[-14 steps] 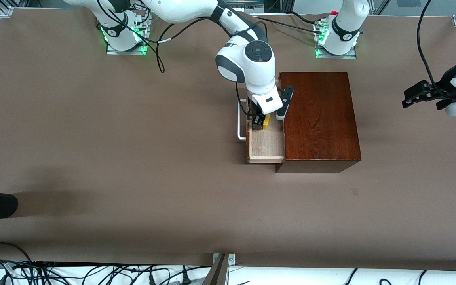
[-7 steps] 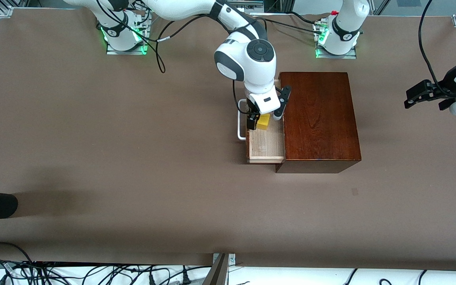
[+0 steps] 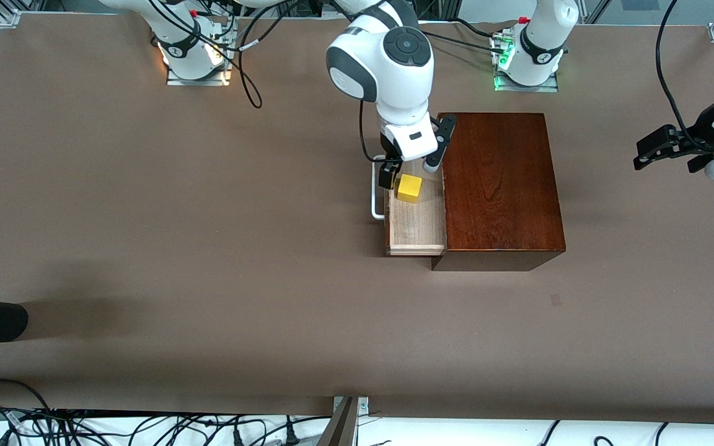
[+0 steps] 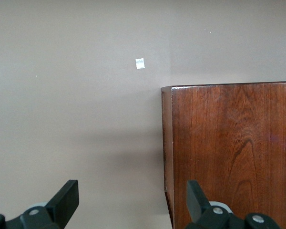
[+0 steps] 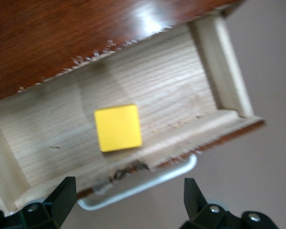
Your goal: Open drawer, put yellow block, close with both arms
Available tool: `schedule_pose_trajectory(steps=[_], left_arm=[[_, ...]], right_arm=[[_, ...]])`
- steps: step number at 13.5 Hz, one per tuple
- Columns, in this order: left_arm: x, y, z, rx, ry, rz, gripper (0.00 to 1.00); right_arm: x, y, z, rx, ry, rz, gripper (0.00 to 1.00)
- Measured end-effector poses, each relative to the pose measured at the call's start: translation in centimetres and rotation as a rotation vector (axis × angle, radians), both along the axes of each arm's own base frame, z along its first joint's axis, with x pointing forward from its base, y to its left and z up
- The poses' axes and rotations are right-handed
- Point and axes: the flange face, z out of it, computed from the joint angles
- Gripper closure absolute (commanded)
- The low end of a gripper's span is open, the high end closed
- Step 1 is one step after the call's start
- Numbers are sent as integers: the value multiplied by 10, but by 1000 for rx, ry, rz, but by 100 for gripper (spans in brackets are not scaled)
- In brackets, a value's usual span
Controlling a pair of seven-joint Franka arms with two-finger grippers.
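Now released: small plain yellow cube [image 3: 409, 188] lying flat on the pale wood floor of the pulled-out sliding drawer tray [image 3: 418, 230], close to the dark front panel and its white U-shaped bar handle [image 3: 377, 198]. A second ago pinched between black fingers and low inside the tray; since then let go, with the right arm's black two-finger gripper [image 3: 411, 165] risen above the drawer's end toward the robots' bases. Jaws spread wide and holding nothing — seen plainly in the right wrist view, fingertips [image 5: 62, 193] parted on either side of the cube [image 5: 118, 128] below, well clear of it. Cube upright, at a slight angle to the grain, touching neither the tray's side walls nor the glossy dark reddish-brown wooden box [image 3: 498, 186].

Meaning for the task: opening done, placing done, closing not yet begun. Drawer out to about the same reach as before, so only the push remains, judged to need both arms at the front panel.

Waiting off at the left arm's end of the table — left arm's gripper [image 3: 667, 148], up over bare brown tabletop [image 3: 208, 248], jaws wide apart and empty, barely shifted over the last second. Box corner [image 4: 219, 143] visible from its wrist camera, some way off.

Likely risk: catching the handle on the way up, or pushing unevenly and jamming the tray.
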Motion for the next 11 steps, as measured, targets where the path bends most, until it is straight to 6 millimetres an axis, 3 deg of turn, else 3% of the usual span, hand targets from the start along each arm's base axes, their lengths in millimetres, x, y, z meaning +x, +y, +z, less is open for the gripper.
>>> schedule_pose_trajectory(steps=[2, 6, 11], left_arm=[[0, 0, 0, 0, 0, 0, 0], [0, 0, 0, 0, 0, 1, 0], [0, 0, 0, 0, 0, 1, 0]], right_arm=[[33, -32, 18, 25, 9, -70, 0], [99, -130, 62, 15, 45, -233, 0], [144, -234, 103, 3, 43, -395, 0]])
